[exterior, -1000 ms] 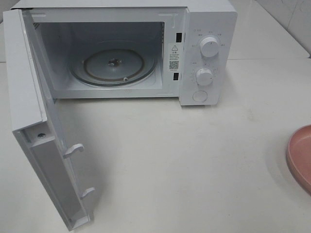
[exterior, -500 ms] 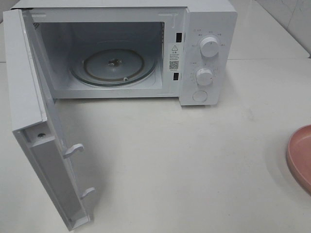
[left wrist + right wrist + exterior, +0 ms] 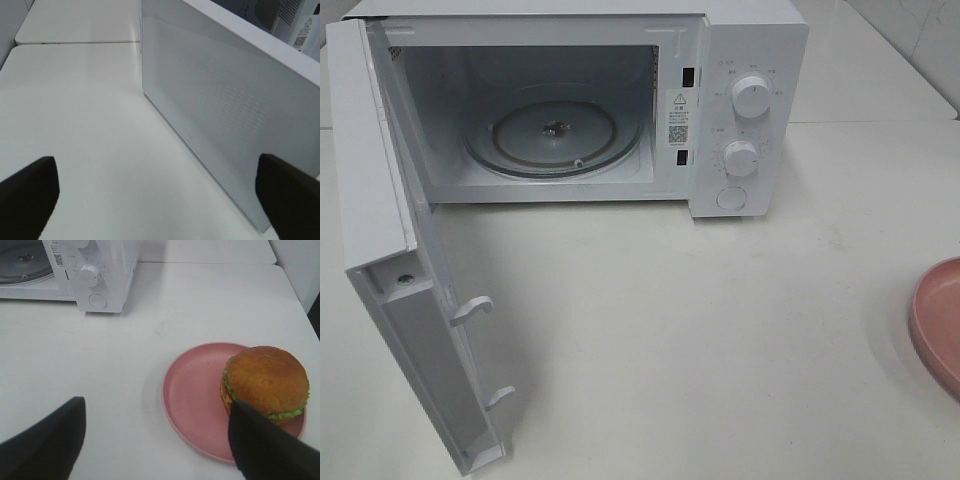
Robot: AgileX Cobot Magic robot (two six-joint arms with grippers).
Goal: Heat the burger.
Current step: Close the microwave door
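- Exterior high view: a white microwave point(image 3: 620, 100) stands at the back of a white table point(image 3: 720, 340). Its door point(image 3: 410, 300) hangs fully open to the left, inner face turned toward the table, with two latch hooks point(image 3: 472, 310) sticking out along its free edge. Inside, the glass turntable point(image 3: 555, 135) lies flat on the cavity floor with nothing on it. Two round knobs point(image 3: 751, 96) sit one above the other on the control panel, a round button below them. At the right edge only a slice of the pink plate point(image 3: 938, 325) shows; the burger and both grippers are outside this view.
- Left wrist view: the left gripper point(image 3: 160, 195) hangs over bare table just beside the outer face of the open door point(image 3: 225, 115), whose dotted window panel fills much of the picture. Its two dark fingertips point(image 3: 27, 192) stand at opposite edges, jaws spread wide with nothing between them.
- Right wrist view: the burger point(image 3: 265, 382) sits upright on the pink plate point(image 3: 195, 395), off-centre toward the rim farther from the microwave point(image 3: 95, 270). The right gripper point(image 3: 155, 440) hovers near the plate, jaws wide apart and empty; one fingertip point(image 3: 260, 445) overlaps the burger's edge in the picture, though contact cannot be told.
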